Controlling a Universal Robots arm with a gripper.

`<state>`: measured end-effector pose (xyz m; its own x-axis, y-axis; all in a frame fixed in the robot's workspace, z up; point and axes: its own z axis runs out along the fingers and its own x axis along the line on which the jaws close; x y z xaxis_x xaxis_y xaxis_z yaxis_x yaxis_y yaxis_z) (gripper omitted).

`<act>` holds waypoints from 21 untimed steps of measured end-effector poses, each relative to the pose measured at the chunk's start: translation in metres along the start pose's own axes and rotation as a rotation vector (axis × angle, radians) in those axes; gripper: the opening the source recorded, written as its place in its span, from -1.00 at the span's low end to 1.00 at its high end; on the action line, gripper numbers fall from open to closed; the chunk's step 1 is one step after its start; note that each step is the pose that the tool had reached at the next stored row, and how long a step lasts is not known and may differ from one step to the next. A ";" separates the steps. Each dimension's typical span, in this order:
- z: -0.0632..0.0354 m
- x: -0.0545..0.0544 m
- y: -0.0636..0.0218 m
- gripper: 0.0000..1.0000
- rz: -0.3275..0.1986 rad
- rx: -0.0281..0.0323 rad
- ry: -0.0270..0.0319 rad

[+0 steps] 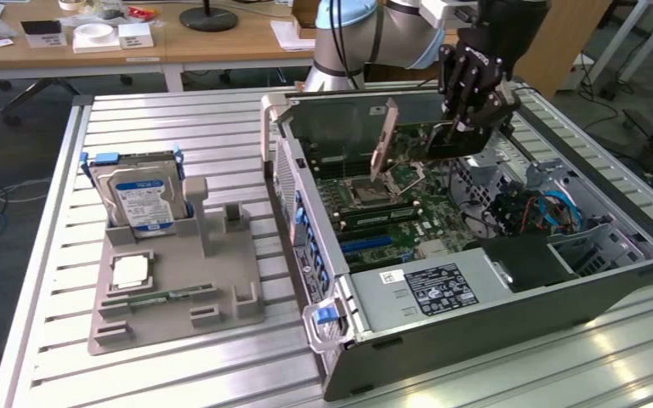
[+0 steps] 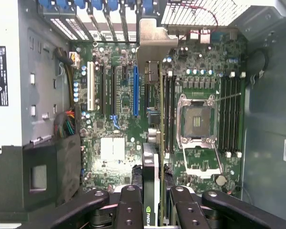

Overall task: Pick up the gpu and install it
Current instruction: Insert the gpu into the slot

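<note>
the end effector (image 1: 468, 127) (image 2: 154, 198) hangs over the open computer case (image 1: 451, 340) on the bench (image 1: 167, 119). its fingers squeeze the gpu (image 1: 386, 140) (image 2: 151, 167) from both sides. the card stands on edge just above the motherboard (image 2: 114, 119), its silver bracket toward the case's back wall.
</note>
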<state>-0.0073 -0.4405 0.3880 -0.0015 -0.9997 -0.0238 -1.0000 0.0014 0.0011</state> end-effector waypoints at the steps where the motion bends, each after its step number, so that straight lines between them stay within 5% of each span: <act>1: 0.0000 0.000 0.0016 -0.46 0.000 0.0000 0.0000; 21: 0.0015 0.000 0.0105 -0.46 0.000 0.0001 -0.0002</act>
<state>-0.0179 -0.4405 0.3865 -0.0015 -0.9997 -0.0240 -1.0000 0.0015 0.0010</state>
